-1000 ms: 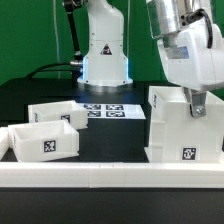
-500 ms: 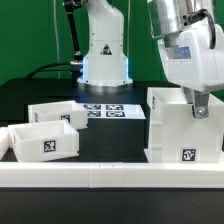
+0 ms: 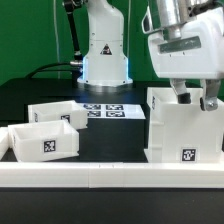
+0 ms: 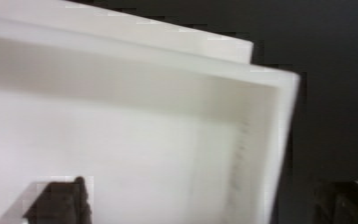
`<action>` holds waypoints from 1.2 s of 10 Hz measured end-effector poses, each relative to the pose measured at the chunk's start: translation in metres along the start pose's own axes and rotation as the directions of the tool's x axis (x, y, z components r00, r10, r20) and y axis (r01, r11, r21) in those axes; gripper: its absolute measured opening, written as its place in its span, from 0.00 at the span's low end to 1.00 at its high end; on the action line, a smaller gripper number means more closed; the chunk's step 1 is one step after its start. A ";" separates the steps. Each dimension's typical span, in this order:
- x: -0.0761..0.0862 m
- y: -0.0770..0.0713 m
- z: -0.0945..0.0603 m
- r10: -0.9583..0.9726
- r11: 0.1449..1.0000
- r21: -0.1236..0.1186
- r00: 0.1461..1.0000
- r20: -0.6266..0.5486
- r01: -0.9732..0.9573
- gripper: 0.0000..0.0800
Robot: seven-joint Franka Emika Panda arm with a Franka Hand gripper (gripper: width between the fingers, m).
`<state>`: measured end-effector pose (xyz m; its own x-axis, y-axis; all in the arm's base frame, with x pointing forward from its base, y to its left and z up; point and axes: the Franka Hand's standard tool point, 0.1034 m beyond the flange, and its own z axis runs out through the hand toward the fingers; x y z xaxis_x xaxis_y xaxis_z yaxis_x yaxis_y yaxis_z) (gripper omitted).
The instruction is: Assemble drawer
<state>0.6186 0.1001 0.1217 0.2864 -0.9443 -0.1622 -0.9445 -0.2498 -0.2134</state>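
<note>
The tall white drawer housing (image 3: pixel 184 136) stands on the exterior view's right with a tag low on its front. Two open-top white trays lie on the exterior view's left, one nearer (image 3: pixel 40 141) and one behind it (image 3: pixel 60 114). My gripper (image 3: pixel 196 98) hangs at the housing's top edge, open, with its fingers spread wide. In the wrist view the gripper (image 4: pixel 208 205) straddles the housing's upper wall (image 4: pixel 265 130), one dark finger (image 4: pixel 55 200) over the white inside and the other outside over the dark table. Nothing is held.
The marker board (image 3: pixel 105 110) lies at the back centre in front of the arm's base (image 3: pixel 103 52). A long white border rail (image 3: pixel 110 178) runs along the front of the black table.
The wrist has turned over the housing's top. Both fingers now show side by side and apart, where before only one dipped at the housing's rim.
</note>
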 end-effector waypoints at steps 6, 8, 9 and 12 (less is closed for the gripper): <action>-0.013 0.018 -0.029 -0.241 0.971 -0.008 0.971 0.015 0.241 0.81; -0.001 0.039 -0.027 -0.564 0.815 -0.117 0.823 0.069 0.568 0.81; 0.013 0.042 -0.032 -0.708 0.692 -0.114 0.701 0.082 0.713 0.81; 0.026 0.043 -0.038 -0.917 0.366 -0.139 0.382 0.113 0.920 0.81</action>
<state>0.5789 0.0564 0.1450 0.9939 -0.1075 0.0251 -0.1047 -0.9901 -0.0935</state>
